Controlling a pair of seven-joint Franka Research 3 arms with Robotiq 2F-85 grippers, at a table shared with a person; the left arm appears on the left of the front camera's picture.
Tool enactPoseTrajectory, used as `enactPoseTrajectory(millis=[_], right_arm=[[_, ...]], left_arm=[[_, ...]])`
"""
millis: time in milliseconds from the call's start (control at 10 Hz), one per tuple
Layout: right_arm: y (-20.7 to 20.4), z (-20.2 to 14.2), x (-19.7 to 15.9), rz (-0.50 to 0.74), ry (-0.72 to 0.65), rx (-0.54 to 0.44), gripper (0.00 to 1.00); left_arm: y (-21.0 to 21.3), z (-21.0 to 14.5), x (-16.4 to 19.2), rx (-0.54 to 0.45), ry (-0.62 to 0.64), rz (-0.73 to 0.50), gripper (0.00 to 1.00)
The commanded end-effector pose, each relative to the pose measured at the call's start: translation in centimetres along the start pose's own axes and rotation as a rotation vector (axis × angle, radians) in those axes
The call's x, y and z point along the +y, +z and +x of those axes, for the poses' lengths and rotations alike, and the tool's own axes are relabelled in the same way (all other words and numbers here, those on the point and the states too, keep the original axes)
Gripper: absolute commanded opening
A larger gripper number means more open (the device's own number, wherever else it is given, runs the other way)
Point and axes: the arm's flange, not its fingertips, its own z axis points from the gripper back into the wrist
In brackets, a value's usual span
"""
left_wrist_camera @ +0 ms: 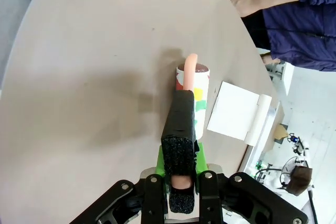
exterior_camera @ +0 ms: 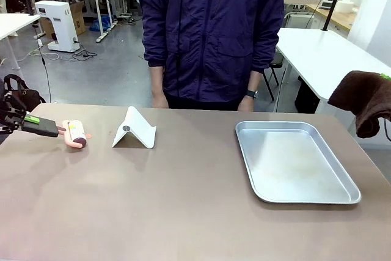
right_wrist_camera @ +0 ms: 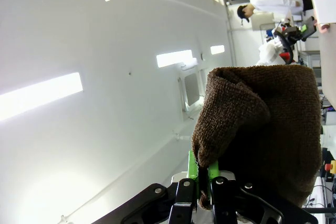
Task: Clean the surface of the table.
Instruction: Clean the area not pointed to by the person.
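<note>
Brownish-tan surface [exterior_camera: 183, 218] fills the near and middle ground of the front view and runs out past both side edges of the picture; its top looks matte and bare between the items.

Left tool [left_wrist_camera: 181, 184]: clenched on the pink handle [left_wrist_camera: 181, 129] of a lint roller [exterior_camera: 76, 133]. I see the handle pinched between the black-padded fingers [left_wrist_camera: 155, 192], with the roller head pointing away from the wrist. The roller sits close to the left edge of the surface, in the far half. It is low over the top; I cannot tell whether it touches.

Right tool [right_wrist_camera: 205, 182]: clenched on a dark brown cloth [exterior_camera: 365, 99]. The cloth hangs bunched from the jaws, held in the air by the far-right corner of the surface, clear of the top. In the right wrist view it sits above the jaws and leaves most of them in view.

Other items on the surface:
- white folded stand [exterior_camera: 134, 129], tent-shaped, in the far half, left of centre, just beside the roller but apart from it;
- silver metal tray [exterior_camera: 293, 163], in the right half, its long side running toward the near edge, its right rim close to the right edge. Nothing lies in it.

Person [exterior_camera: 214, 35] in a dark blue jacket stands at the far edge, both hands [exterior_camera: 160, 100] low, right at that edge.
</note>
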Motion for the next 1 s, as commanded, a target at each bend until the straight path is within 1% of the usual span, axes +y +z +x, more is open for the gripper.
enactPoseTrajectory(millis=[0,200,400,500,600,800,900], right_arm=[[-0.1,0.3,0.5,0.010,0.013,-0.003,0.00],[-0.1,0.3,0.5,0.010,0.013,-0.003,0.00],[-0.1,0.3,0.5,0.010,0.013,-0.003,0.00],[-0.1,0.3,0.5,0.010,0.013,-0.003,0.00],[-0.1,0.3,0.5,0.010,0.013,-0.003,0.00],[-0.1,0.3,0.5,0.010,0.013,-0.003,0.00],[-0.1,0.3,0.5,0.010,0.013,-0.003,0.00]], left_arm=[[-4.0,-1.4,1.9,0.065,-0.009,0.190,0.22],[-5.4,-1.2,0.2,0.091,-0.031,0.197,0.22],[-6.1,-0.9,-0.8,0.106,-0.034,0.165,0.22],[-5.9,-1.0,-1.3,0.123,-0.048,0.100,0.22],[-5.0,-1.2,-1.8,0.149,-0.064,0.001,0.22],[-1.6,-2.3,-2.5,0.155,-0.149,-0.209,0.22],[1.0,-3.4,-2.6,0.142,-0.218,-0.346,0.22]])
